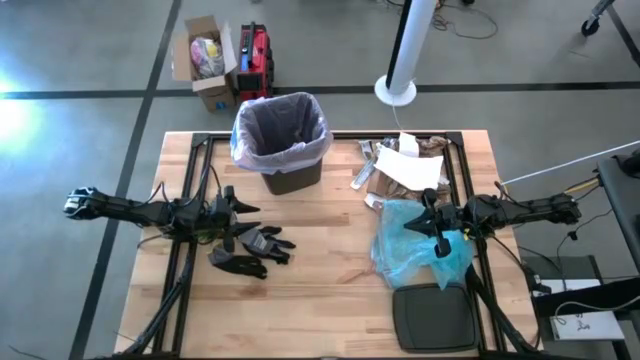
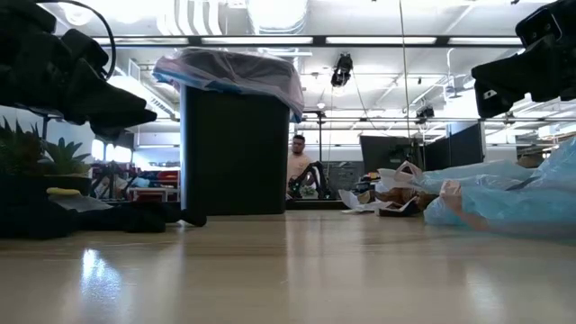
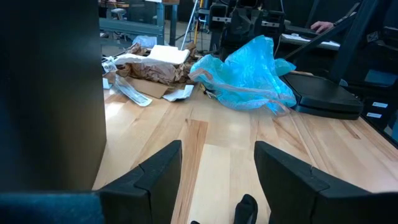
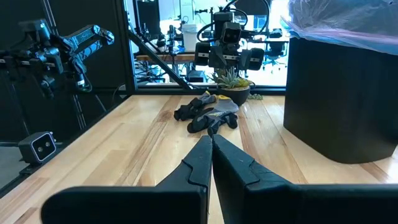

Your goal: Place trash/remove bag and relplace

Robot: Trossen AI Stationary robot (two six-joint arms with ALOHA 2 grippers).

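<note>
Both arms sit idle mid-table in the high view: left gripper [image 1: 232,208] above the black gloves [image 1: 252,249], right gripper [image 1: 436,224] over the blue plastic bag [image 1: 420,246]; trash [image 1: 402,166] heaped right of the bin [image 1: 288,170], likely staged for pickup. Low view: bag [image 2: 236,68] lines the bin rim, so removal isn't started. Left wrist: fingers [image 3: 149,180] apart, nothing between them, facing the trash. Right wrist: fingers [image 4: 200,160] pressed together, empty, pointing at the gloves.
</note>
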